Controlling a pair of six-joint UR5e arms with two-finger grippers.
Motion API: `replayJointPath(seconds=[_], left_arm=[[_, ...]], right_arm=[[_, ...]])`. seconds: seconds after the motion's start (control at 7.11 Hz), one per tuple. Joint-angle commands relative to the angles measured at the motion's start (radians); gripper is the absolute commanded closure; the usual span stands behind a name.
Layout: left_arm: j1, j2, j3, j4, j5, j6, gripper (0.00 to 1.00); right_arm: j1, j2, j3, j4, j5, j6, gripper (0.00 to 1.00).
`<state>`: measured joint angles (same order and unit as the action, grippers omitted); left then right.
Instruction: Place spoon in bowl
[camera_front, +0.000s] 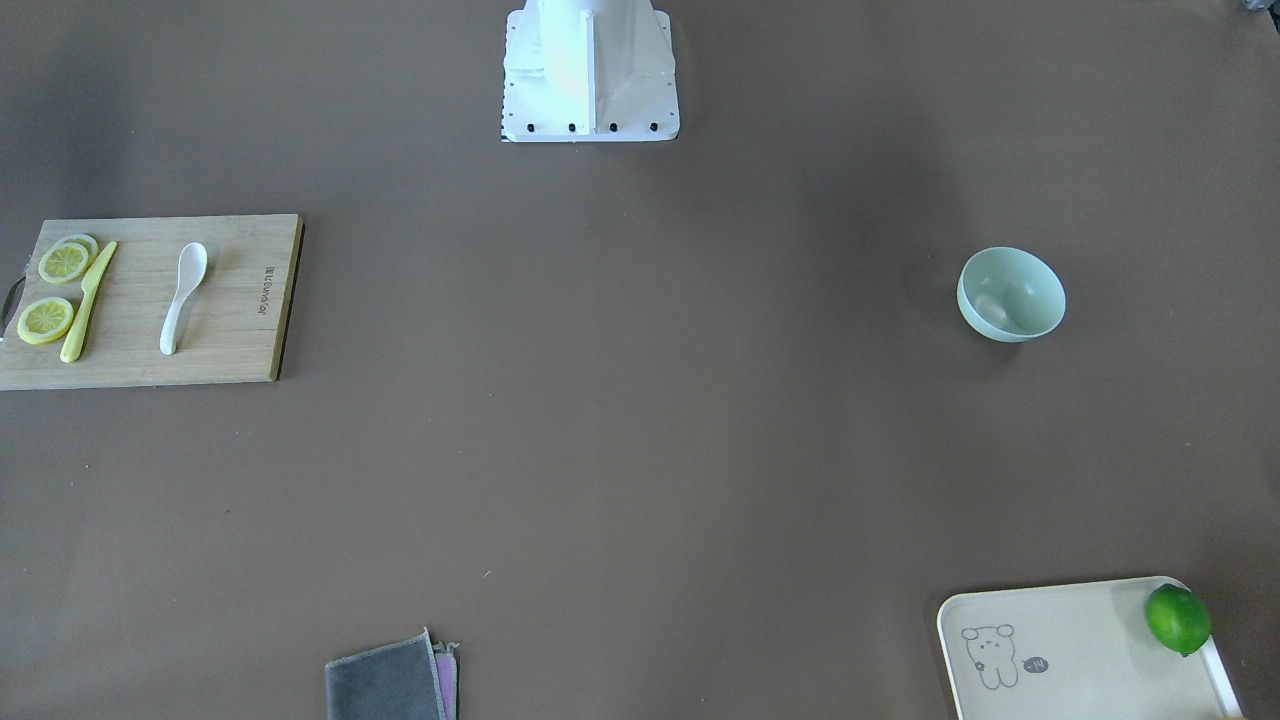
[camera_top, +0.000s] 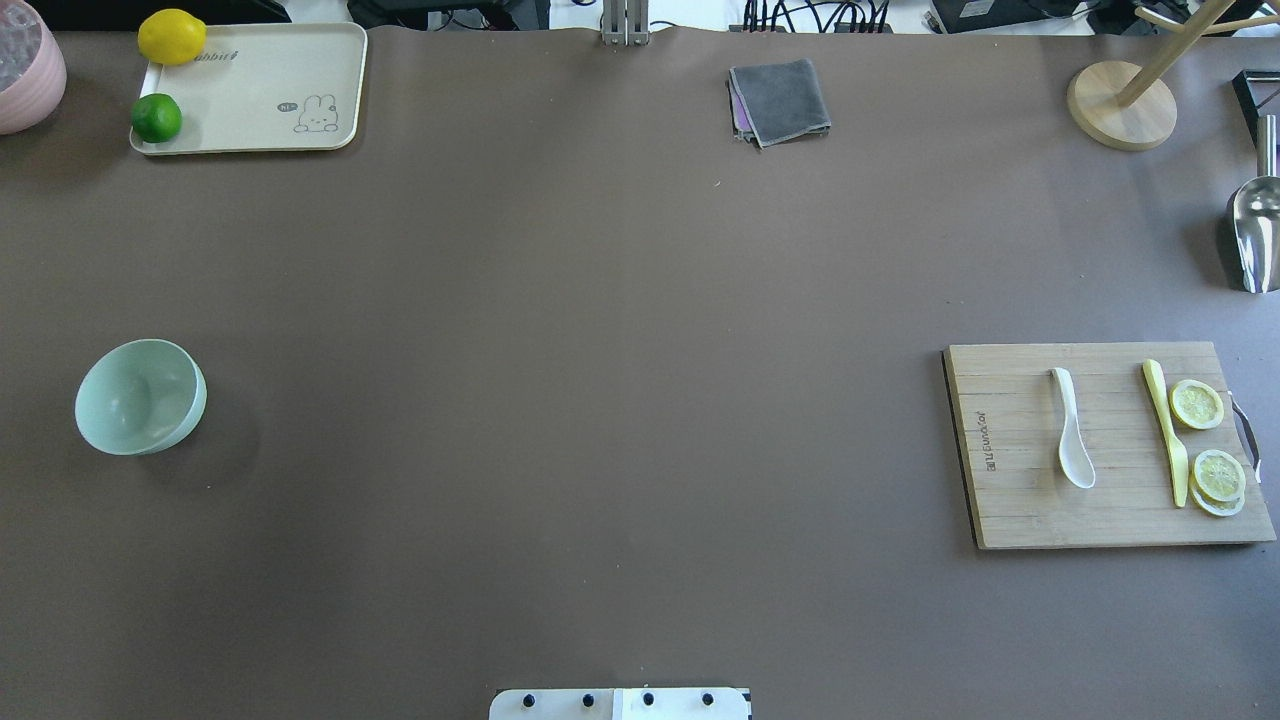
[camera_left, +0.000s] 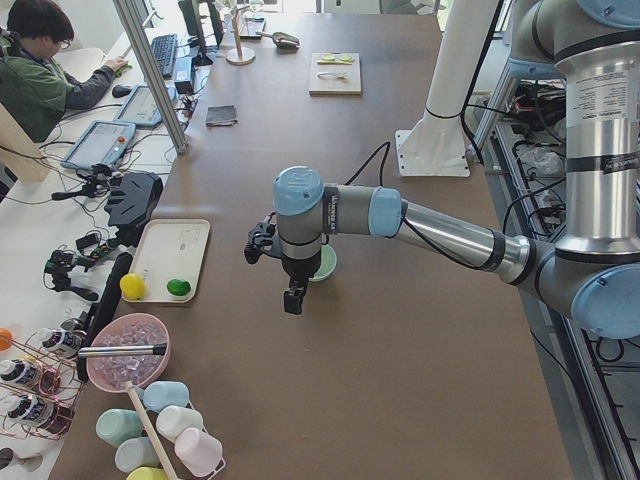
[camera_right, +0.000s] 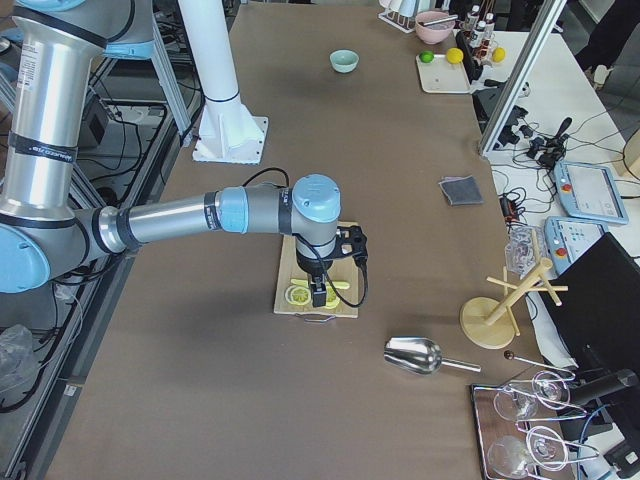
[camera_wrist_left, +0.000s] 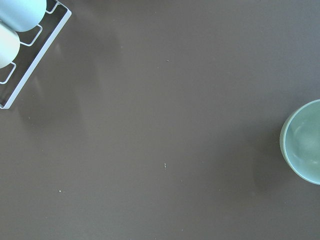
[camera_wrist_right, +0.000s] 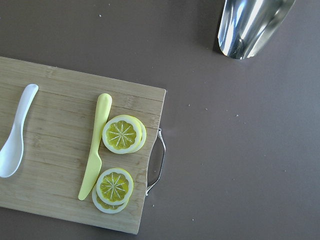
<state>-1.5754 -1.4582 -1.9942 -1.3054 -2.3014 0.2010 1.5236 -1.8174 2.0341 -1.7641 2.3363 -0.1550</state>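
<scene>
The white spoon (camera_front: 183, 296) lies on a wooden cutting board (camera_front: 230, 340), scoop toward the robot; it also shows in the overhead view (camera_top: 1071, 428) and at the left edge of the right wrist view (camera_wrist_right: 15, 132). The empty mint-green bowl (camera_front: 1010, 294) stands far across the table, also in the overhead view (camera_top: 140, 396) and the left wrist view (camera_wrist_left: 305, 142). My left gripper (camera_left: 290, 298) hangs high beside the bowl. My right gripper (camera_right: 320, 297) hangs high over the board's handle end. Both show only in side views; I cannot tell whether they are open or shut.
A yellow plastic knife (camera_top: 1166, 432) and lemon slices (camera_top: 1197, 404) lie on the board beside the spoon. A cream tray (camera_top: 260, 90) holds a lime and a lemon. A grey cloth (camera_top: 780, 100), a metal scoop (camera_top: 1255, 230) and a wooden stand (camera_top: 1120, 105) are at the far edge.
</scene>
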Motion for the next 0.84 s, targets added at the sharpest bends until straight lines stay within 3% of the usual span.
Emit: replayJointPath(seconds=[0.0, 0.56, 0.7], left_arm=[[0.000, 0.013, -0.003, -0.018, 0.002, 0.011, 0.02], [0.000, 0.024, -0.001, -0.055, 0.000, 0.038, 0.02], [0.002, 0.019, -0.005, -0.055, 0.000, 0.037, 0.02]], right_arm=[[0.000, 0.000, -0.006, -0.002, 0.000, 0.000, 0.00], [0.000, 0.001, 0.000, 0.011, 0.008, 0.000, 0.00], [0.000, -0.002, -0.003, 0.068, 0.009, 0.000, 0.00]])
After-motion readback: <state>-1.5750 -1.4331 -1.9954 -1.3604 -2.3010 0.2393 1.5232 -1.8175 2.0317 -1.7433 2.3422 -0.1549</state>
